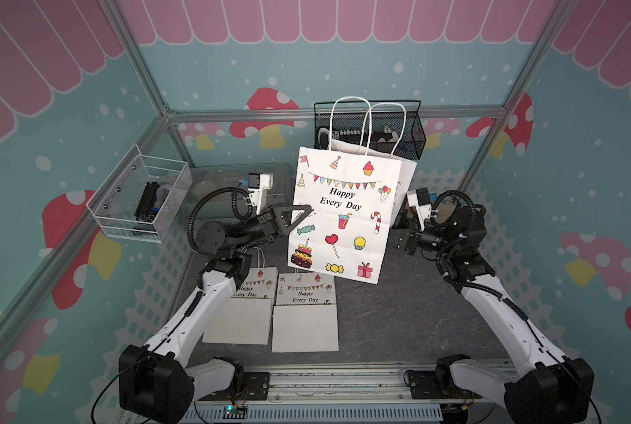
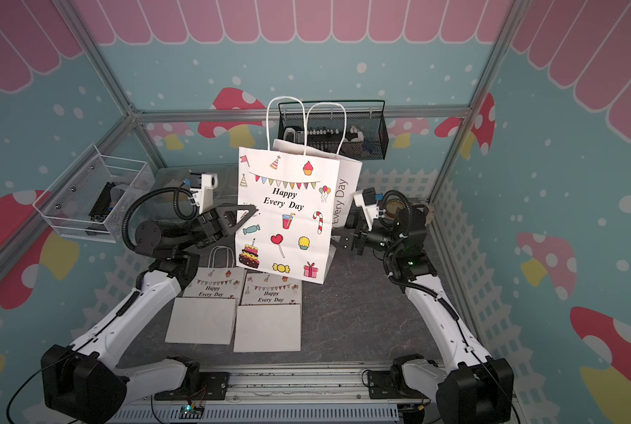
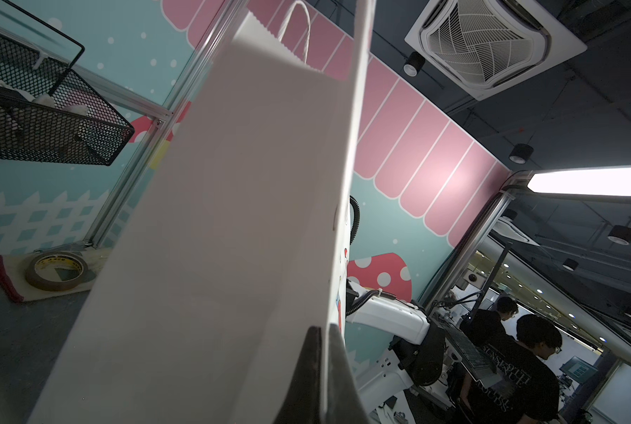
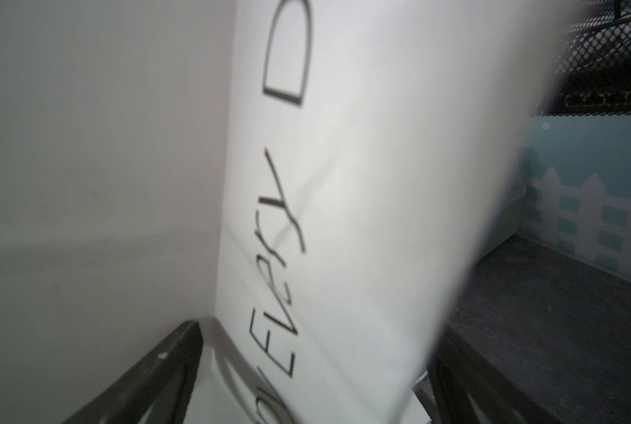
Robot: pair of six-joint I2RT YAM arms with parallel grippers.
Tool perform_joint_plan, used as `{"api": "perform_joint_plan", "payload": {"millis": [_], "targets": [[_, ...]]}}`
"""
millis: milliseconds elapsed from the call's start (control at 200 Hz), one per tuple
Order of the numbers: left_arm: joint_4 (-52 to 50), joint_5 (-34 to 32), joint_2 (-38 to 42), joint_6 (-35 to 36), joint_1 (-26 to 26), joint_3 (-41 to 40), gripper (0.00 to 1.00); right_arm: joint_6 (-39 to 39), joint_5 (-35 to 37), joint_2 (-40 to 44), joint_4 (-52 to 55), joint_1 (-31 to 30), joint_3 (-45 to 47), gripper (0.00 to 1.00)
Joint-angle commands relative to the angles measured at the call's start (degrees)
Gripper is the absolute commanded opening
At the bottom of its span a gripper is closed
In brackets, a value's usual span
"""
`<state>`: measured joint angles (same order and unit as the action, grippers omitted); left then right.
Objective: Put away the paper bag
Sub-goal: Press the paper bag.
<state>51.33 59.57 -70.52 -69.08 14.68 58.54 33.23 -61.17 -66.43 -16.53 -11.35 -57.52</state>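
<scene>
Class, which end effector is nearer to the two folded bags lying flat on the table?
Left. The left end effector grips the standing bag just beyond the folded bags; the right end effector is past that bag's other side.

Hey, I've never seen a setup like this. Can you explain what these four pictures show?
Two robot arms stand at a table, each ending in a two-fingered gripper. Two pictures look down from overhead, side by side; the others come from cameras on each wrist. The left gripper is pinched shut on the edge of an upright printed paper bag. The right gripper is open, its fingers either side of the bag's side panel. Two flat bags lie on the table.
</scene>
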Motion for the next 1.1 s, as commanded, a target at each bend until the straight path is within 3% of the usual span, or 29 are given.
{"api": "perform_joint_plan", "payload": {"millis": [0, 345, 510, 655, 886, 1096], "targets": [[3.7, -0.2, 0.0, -1.8, 0.4, 1.9, 0.0, -3.4, 1.1, 0.0, 4.1, 0.1, -1.7, 0.95], [5.4, -2.3, 0.5, -3.5, 0.7, 2.2, 0.0, 4.8, -4.3, 1.5, -7.3, 0.3, 0.6, 0.94], [5.6, -2.1, -1.0, -3.5, 1.5, 2.7, 0.0, 6.8, -2.6, 1.7, -9.5, 0.2, 0.4, 0.84], [2.4, -1.3, -1.9, -0.8, 1.8, 2.7, 0.0, 8.0, -0.3, 2.4, -10.2, 0.2, -0.3, 0.63], [-15.7, -1.6, -1.4, 13.4, 3.4, 4.0, 0.05, 8.9, 2.8, 3.3, -9.6, 0.0, -1.1, 0.18], [-21.5, -2.0, -2.6, 18.2, 4.5, 4.8, 0.23, 9.2, 3.0, 3.8, -9.6, -0.7, -0.9, 0.05]]}}
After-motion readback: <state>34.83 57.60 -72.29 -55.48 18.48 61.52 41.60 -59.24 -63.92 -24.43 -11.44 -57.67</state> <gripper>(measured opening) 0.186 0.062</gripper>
